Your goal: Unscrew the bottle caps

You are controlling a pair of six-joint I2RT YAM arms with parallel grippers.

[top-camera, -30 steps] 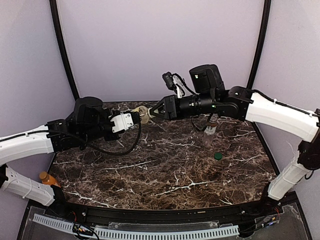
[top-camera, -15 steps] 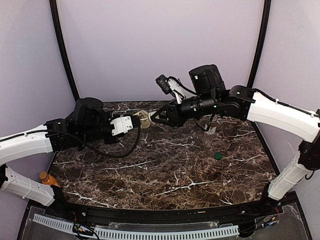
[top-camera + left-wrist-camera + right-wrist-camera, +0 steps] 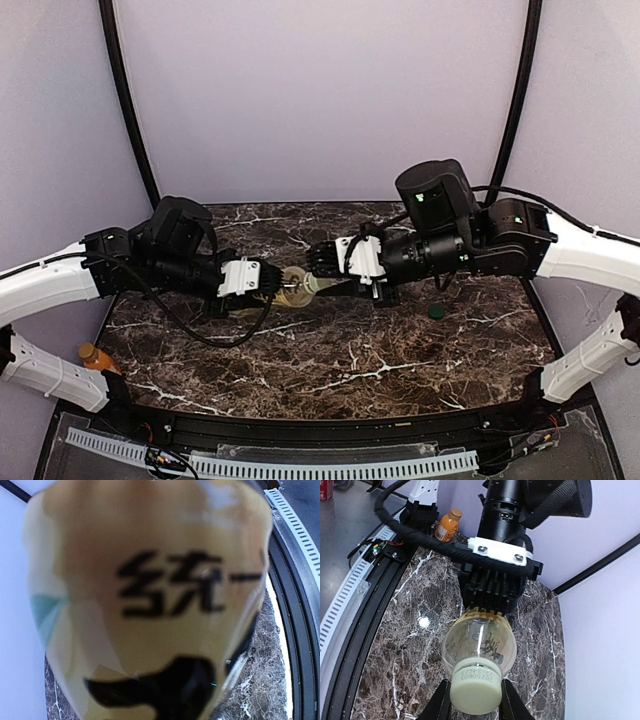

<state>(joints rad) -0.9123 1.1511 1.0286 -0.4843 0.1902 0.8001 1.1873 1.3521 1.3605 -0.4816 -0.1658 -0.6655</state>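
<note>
My left gripper [image 3: 268,283] is shut on the body of the tall yellow-labelled bottle [image 3: 291,287] and holds it level above the table. Its label with dark characters [image 3: 150,595] fills the left wrist view and hides those fingers. My right gripper [image 3: 474,707] is shut on the bottle's pale cream cap [image 3: 475,692], one black finger [image 3: 437,705] on each side. In the top view the right gripper [image 3: 318,280] meets the bottle's neck. A dark green cap [image 3: 436,311] lies loose on the table. The short clear bottle is hidden behind my right arm.
The squat orange bottle [image 3: 93,355], its cap on, stands at the table's near left corner and also shows in the right wrist view [image 3: 449,524]. A black cable [image 3: 420,537] loops from my left wrist. A black rail [image 3: 300,425] lines the front edge.
Both arms have carried the bottle down and toward the near middle of the table. My right wrist has turned and the right arm now covers the short clear bottle.
</note>
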